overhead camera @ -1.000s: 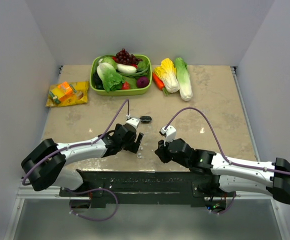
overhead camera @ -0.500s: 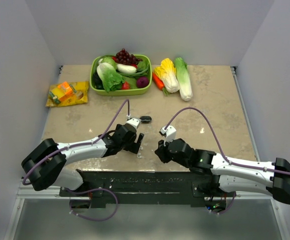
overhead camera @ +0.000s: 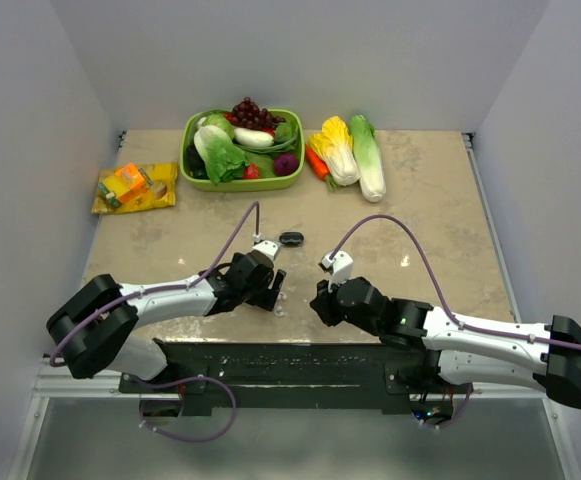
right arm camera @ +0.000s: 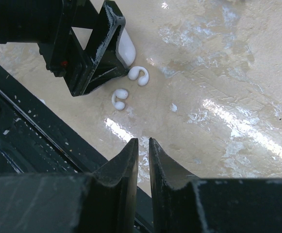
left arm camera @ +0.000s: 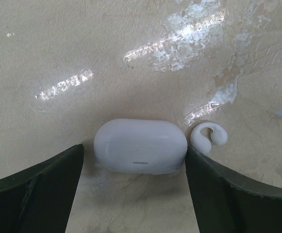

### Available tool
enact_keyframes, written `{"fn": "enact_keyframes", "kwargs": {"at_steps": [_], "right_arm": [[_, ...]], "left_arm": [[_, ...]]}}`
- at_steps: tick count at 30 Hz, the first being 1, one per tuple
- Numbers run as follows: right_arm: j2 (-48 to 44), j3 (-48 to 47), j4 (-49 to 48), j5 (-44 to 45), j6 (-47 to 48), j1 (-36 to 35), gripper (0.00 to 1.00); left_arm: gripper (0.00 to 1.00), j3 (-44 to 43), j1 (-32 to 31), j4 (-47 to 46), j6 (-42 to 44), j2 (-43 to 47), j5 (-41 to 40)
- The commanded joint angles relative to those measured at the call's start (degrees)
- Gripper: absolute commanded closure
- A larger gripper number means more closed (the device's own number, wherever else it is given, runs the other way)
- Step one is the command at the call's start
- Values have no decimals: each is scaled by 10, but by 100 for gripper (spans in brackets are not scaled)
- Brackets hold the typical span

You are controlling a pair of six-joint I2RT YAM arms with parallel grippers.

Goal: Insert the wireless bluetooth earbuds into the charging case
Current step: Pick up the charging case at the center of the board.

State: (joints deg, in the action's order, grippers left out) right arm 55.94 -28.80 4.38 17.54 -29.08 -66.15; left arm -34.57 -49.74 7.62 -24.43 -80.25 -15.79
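A white charging case (left arm camera: 140, 145), lid closed, lies on the table between the fingers of my left gripper (left arm camera: 136, 194). That gripper is open, one finger on each side of the case, and is not closed on it. One white earbud (left arm camera: 209, 137) lies just to the right of the case. The right wrist view shows two white earbuds (right arm camera: 138, 75) (right arm camera: 120, 97) beside the left gripper's fingers (right arm camera: 94, 53), and a bit of the case (right arm camera: 126, 48). My right gripper (right arm camera: 143, 145) is shut and empty, above the table near its front edge. No black earbuds can be made out.
A small dark item (overhead camera: 291, 238) lies farther back from the left gripper (overhead camera: 273, 285). A green bowl of vegetables (overhead camera: 195, 165), cabbages and a carrot (overhead camera: 355, 150) and snack packs (overhead camera: 133, 187) stand at the back. A black rail (overhead camera: 270, 362) runs along the front edge.
My left gripper has shifted very slightly around the case. The right arm has not moved.
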Motion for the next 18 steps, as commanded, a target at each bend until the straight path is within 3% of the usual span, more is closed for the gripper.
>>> {"fn": "enact_keyframes", "kwargs": {"at_steps": [1, 11, 18], "right_arm": [[-11, 1, -3, 20, 0, 1, 81], [-10, 4, -4, 19, -3, 1, 80], [-14, 4, -3, 18, -4, 1, 80]], "left_arm": [[11, 2, -5, -1, 1, -9, 0], [16, 0, -9, -7, 4, -21, 4], [25, -3, -9, -6, 8, -24, 11]]}}
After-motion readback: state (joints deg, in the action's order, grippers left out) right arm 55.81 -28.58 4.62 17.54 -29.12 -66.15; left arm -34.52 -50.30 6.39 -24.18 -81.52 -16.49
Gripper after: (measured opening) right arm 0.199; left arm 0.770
